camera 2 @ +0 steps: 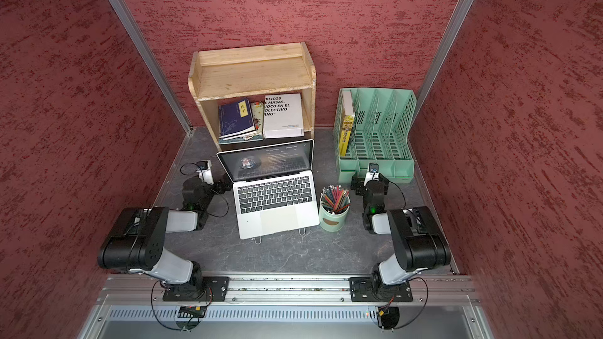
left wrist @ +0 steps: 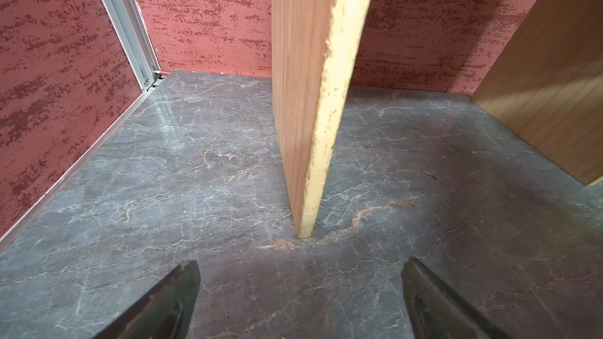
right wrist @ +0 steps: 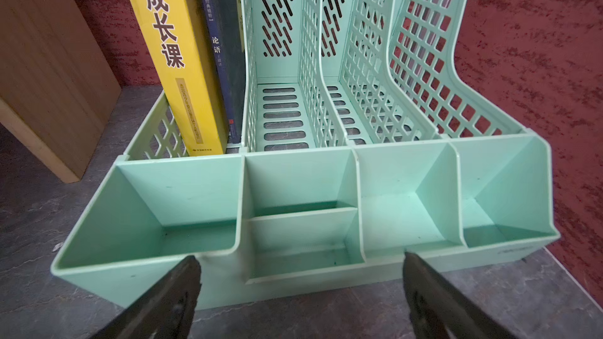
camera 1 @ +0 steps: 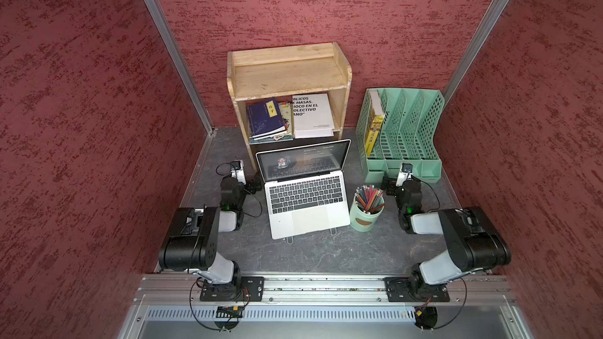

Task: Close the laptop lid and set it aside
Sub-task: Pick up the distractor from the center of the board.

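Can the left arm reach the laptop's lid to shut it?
Probably yes. The left pincer is open and empty, right beside the laptop lid, with nothing between them. It faces the wooden shelf, so it must turn first.

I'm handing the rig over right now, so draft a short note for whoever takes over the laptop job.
Left gripper: open, empty, facing the wooden shelf side panel.
Right gripper: open, empty, facing the green file organizer.
Laptop: mid-table between the arms, propped on a stand, laptop lid open, screen lit; pencil cup beside it.
Done: nothing yet.
Left: close the lid, set the laptop aside.
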`<state>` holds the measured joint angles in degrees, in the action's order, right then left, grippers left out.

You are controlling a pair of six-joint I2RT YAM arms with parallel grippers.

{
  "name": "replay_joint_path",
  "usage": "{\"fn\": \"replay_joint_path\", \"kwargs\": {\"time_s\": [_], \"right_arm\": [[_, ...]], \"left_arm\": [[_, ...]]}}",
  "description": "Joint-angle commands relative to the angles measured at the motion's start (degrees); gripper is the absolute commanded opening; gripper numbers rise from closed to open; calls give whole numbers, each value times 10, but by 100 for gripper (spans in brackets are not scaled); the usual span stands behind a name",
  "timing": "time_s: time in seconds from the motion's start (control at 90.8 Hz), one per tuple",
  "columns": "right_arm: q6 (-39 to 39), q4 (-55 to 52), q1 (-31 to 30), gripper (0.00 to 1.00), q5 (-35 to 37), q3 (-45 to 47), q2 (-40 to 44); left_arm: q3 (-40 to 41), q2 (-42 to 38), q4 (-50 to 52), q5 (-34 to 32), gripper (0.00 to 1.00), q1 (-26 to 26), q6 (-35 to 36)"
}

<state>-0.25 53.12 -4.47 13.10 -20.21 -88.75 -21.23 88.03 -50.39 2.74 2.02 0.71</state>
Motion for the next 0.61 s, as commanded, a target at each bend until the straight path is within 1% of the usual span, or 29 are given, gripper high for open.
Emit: {"fn": "replay_joint_path", "kwargs": {"time_s": [0.0,0.364,0.595], "right_arm": [[1,10,4,98,-4,-10,1],[1,11,4,98,-4,-11,1],[1,11,3,98,-4,-10,3]], "left_arm": [[-7,-2,-2,5,100,0,-1],[-7,-2,-2,6,100,1,-1],[-7,-4,0,25,100,12,-7]]}}
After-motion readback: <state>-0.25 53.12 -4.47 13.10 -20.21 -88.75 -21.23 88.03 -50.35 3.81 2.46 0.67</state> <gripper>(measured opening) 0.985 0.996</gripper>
